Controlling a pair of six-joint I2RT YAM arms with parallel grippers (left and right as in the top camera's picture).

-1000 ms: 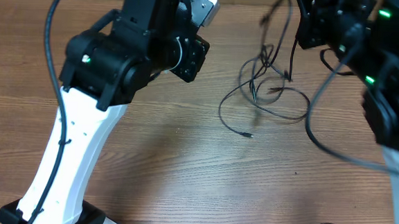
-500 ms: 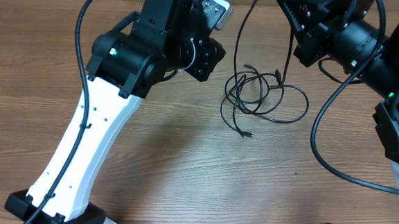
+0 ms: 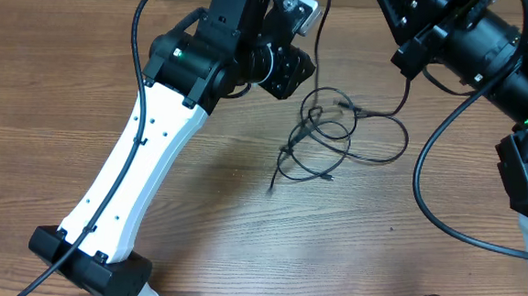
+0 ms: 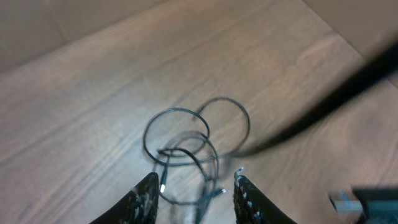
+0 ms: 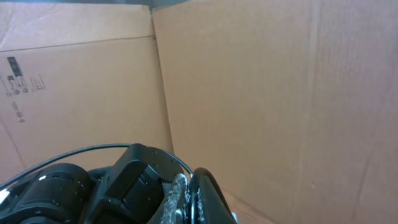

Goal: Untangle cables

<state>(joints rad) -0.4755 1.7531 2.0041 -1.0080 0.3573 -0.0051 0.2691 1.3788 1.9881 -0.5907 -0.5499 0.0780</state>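
The cables (image 3: 324,138) lie as a tangle of thin black loops on the wooden table, right of centre. One strand (image 3: 318,41) rises from the tangle to the top edge. My left gripper (image 4: 196,177) is open and hovers well above the loops (image 4: 177,134). A silvery plug tip (image 4: 163,186) and a blurred strand lie between its fingers. From overhead the left wrist (image 3: 285,68) sits at the tangle's upper left. My right gripper (image 5: 189,180) is shut, raised high and facing the cardboard wall. It seems to hold the lifted strand, and its fingertips are outside the overhead view.
The right arm (image 3: 463,41) fills the top right corner, with its thick black wire (image 3: 422,190) looping over the table. The left arm's white link (image 3: 129,181) slants across the left half. A cardboard wall (image 5: 261,93) stands behind the table. A loose plug end (image 3: 331,178) lies below the tangle.
The left arm has swung right and down to sit over the tangle. The right arm has risen and moved left with a strand. The loops have tightened and shifted left and nearer.
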